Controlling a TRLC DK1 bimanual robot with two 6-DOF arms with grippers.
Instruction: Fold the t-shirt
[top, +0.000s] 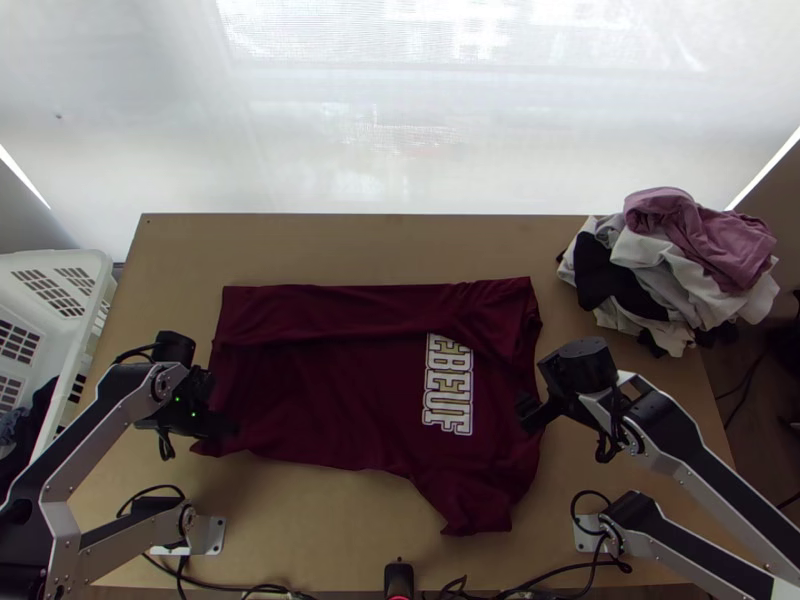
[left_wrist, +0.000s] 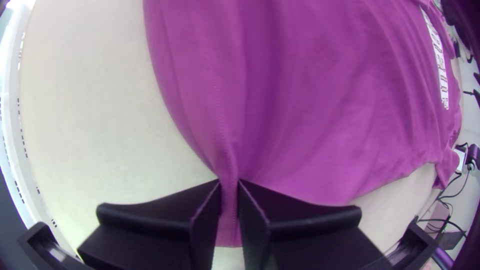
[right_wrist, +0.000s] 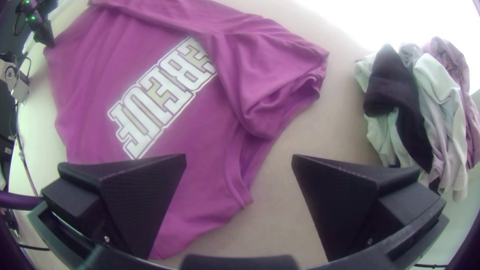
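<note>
The dark red t-shirt (top: 340, 390) lies spread on the table, its far side folded over in a long strip, the lettering partly covered by that strip. My left gripper (top: 222, 428) is at the shirt's lower left corner; in the left wrist view the left gripper (left_wrist: 229, 200) is shut on the hem edge of the t-shirt (left_wrist: 320, 110), a narrow bit of cloth pinched between its fingers. Over the shirt's right edge, near the neck, is my right gripper (top: 528, 412). The right wrist view shows the right gripper (right_wrist: 239, 165) open above the t-shirt (right_wrist: 200, 200), nothing between its fingers.
A pile of clothes (top: 670, 265) lies at the table's back right corner. To the left stands a white basket (top: 85, 265) with dark cloth inside. Arm mounts and cables line the near edge of the table (top: 330, 520), which shows bare wood behind the shirt.
</note>
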